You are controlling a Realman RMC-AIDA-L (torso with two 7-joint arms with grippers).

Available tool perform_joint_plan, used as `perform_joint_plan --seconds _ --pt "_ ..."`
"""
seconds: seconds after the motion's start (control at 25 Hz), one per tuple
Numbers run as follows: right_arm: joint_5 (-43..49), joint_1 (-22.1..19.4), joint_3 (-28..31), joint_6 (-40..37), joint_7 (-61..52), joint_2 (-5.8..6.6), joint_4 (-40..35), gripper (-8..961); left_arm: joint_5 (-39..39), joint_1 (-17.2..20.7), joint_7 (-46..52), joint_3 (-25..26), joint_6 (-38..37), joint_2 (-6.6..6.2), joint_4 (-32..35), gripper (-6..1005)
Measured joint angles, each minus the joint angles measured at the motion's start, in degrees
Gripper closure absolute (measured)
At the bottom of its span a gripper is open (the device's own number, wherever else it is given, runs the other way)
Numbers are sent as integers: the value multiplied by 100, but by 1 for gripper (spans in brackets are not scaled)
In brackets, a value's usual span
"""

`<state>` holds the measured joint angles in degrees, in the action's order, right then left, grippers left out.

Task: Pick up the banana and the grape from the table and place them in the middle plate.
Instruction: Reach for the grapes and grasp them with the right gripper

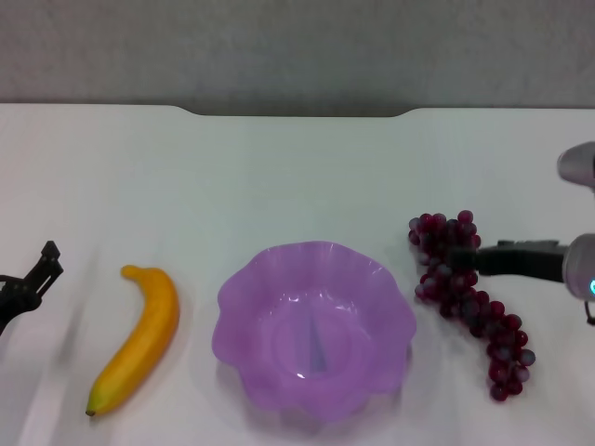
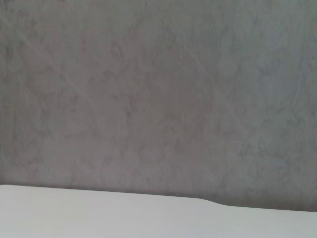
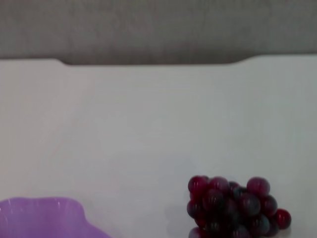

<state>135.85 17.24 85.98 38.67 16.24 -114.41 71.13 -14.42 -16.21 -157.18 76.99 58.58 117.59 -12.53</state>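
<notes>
The banana point(image 1: 138, 337) lies on the white table point(image 1: 297, 177), left of the purple scalloped plate point(image 1: 314, 325), which holds nothing. The grape bunch point(image 1: 469, 297) lies right of the plate; its far end also shows in the right wrist view point(image 3: 233, 208), with a piece of the plate's rim point(image 3: 44, 218). My right gripper point(image 1: 465, 257) reaches in from the right edge and sits over the far part of the bunch. My left gripper point(image 1: 42, 265) is at the left edge, apart from the banana.
The table's far edge has a notch point(image 1: 297, 111) against a grey wall. The left wrist view shows only that wall and a strip of table point(image 2: 99, 213).
</notes>
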Motion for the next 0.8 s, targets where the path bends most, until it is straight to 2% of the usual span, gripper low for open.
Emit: perform_joint_plan --seconds 0.36,0.8 --pt "-56 184 -134 -310 100 -14 -776 67 0 -23 3 -14 2 6 -4 93" --pt "-332 345 -437 -680 332 -22 -1339 67 2 -12 57 -34 8 12 -3 92"
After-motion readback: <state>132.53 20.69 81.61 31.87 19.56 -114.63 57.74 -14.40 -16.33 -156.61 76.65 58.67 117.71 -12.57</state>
